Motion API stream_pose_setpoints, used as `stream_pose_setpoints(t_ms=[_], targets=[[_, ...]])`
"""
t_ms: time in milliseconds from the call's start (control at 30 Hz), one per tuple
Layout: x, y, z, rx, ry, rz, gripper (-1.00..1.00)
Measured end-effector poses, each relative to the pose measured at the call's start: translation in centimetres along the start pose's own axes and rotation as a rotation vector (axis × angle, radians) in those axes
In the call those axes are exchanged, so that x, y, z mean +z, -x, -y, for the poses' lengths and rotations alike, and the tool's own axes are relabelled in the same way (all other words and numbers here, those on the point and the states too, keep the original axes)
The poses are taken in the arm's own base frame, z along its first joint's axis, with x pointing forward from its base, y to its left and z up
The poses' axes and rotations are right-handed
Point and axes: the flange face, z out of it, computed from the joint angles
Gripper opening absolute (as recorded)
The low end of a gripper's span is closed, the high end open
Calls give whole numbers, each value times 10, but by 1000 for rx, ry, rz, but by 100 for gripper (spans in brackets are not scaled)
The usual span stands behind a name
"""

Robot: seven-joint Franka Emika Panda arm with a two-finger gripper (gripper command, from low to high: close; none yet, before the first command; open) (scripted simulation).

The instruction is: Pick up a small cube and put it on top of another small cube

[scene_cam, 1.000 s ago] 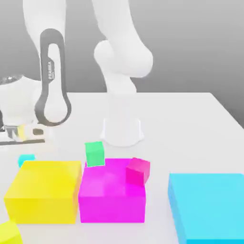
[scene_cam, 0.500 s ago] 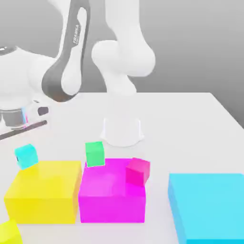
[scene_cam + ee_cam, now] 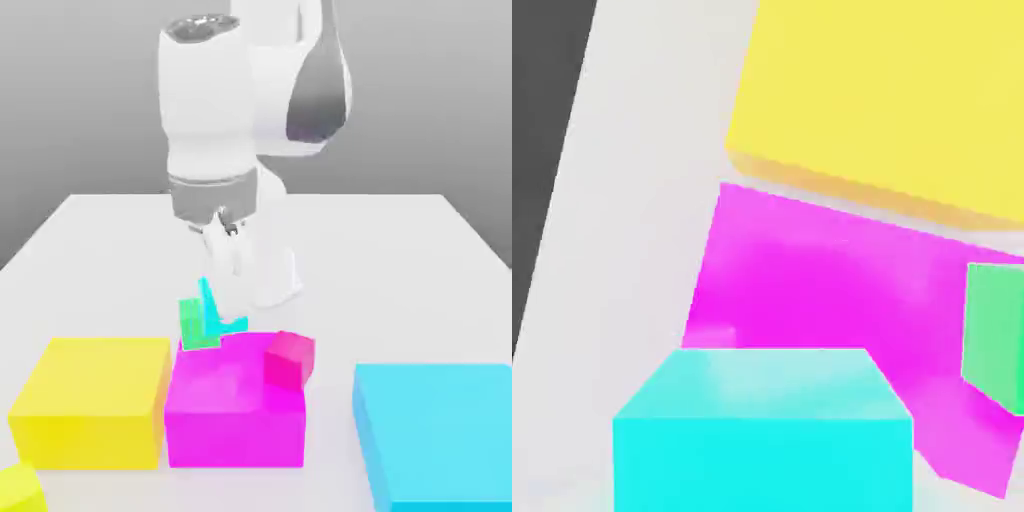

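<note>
You see a white table (image 3: 420,250) bearing yellow block (image 3: 90,400) at 8 o'clock, magenta block (image 3: 235,410) at 6, cyan block (image 3: 435,435) at 4.

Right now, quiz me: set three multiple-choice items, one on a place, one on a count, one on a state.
1. The magenta block lies: A between the yellow block and the large cyan block; B behind the arm; C alone at a table corner.
2. Big blocks: A two; B three; C five.
3. The small cyan cube is: A on the yellow block; B in the gripper; C on the large cyan block.
Key: A, both flank it. B, yellow, magenta, cyan. B, it fills the hand view's foreground.
</note>
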Motion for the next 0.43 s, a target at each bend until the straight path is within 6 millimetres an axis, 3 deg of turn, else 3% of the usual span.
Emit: stream_pose_setpoints(t_ms=[100, 133, 300, 333, 433], targets=[[-7, 33, -23, -187, -1, -22, -100], [-4, 33, -26, -200, -5, -20, -100], [48, 32, -28, -213, -9, -21, -100], [56, 32, -28, -213, -9, -20, 100], [56, 32, -28, -213, -9, -20, 100]])
